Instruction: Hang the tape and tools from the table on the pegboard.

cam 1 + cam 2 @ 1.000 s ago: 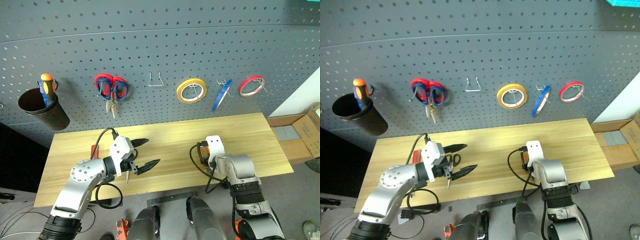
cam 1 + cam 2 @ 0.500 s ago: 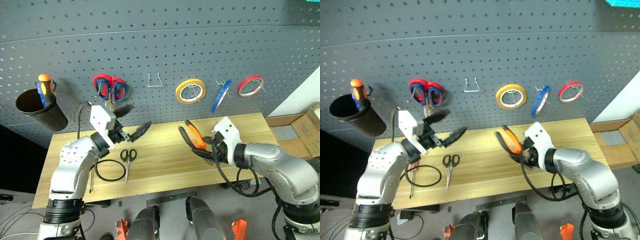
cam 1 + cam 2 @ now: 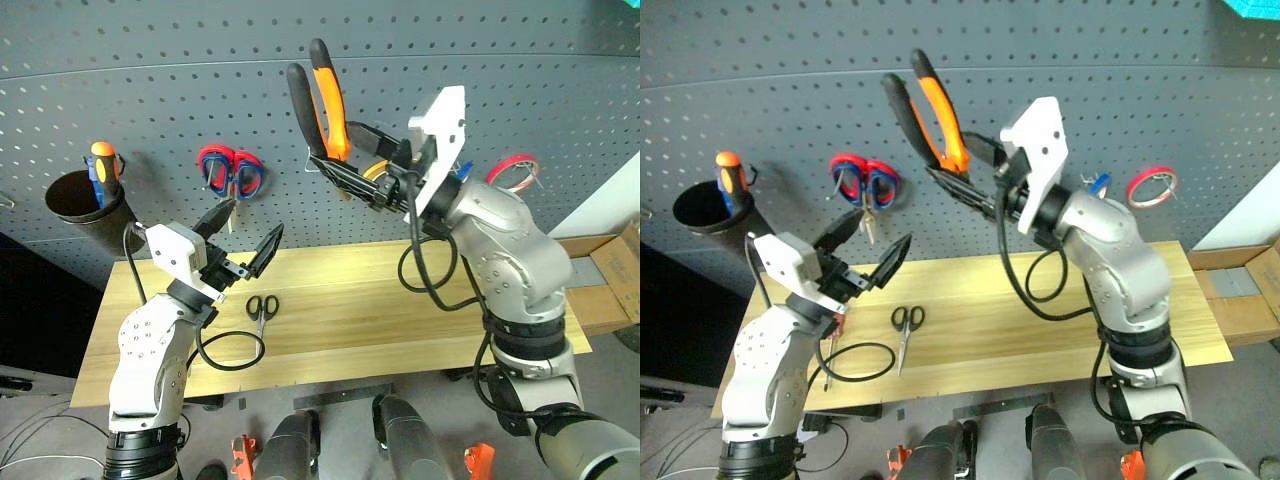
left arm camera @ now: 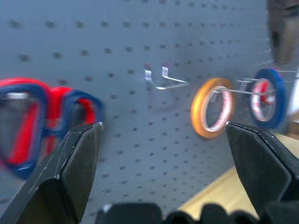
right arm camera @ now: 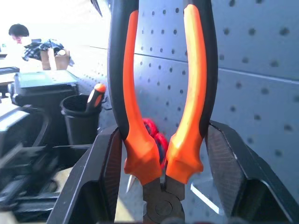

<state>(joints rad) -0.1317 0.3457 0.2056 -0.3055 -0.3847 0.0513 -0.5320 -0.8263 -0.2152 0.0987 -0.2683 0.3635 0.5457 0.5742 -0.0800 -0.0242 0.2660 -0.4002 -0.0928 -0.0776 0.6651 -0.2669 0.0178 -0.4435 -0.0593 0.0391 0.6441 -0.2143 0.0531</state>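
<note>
My right gripper (image 3: 352, 165) is shut on the pliers (image 3: 325, 100) near their joint and holds them high in front of the pegboard (image 3: 150, 80), with the orange-and-black handles (image 5: 187, 84) pointing up. They are close to a bare metal hook (image 4: 161, 79). The left gripper (image 3: 250, 222) hangs open and empty above the table (image 3: 340, 320). Small black scissors (image 3: 262, 308) lie on the wood below it. A red screwdriver handle (image 3: 838, 320) peeks out beside the left arm. The blue tape (image 4: 268, 93) hangs on a pegboard hook.
Also hanging on the board are red-and-blue scissors (image 3: 232, 172), a yellow tape ring (image 4: 212, 109) and a red tape ring (image 3: 515, 170). A black cup (image 3: 85, 205) on the left holds an orange-topped screwdriver (image 3: 102, 168). A cardboard box (image 3: 615, 270) sits off the table's right end.
The right gripper has swung the pliers up from just above the table to the board and turned their handles upward. The left gripper rose a little and stays open.
</note>
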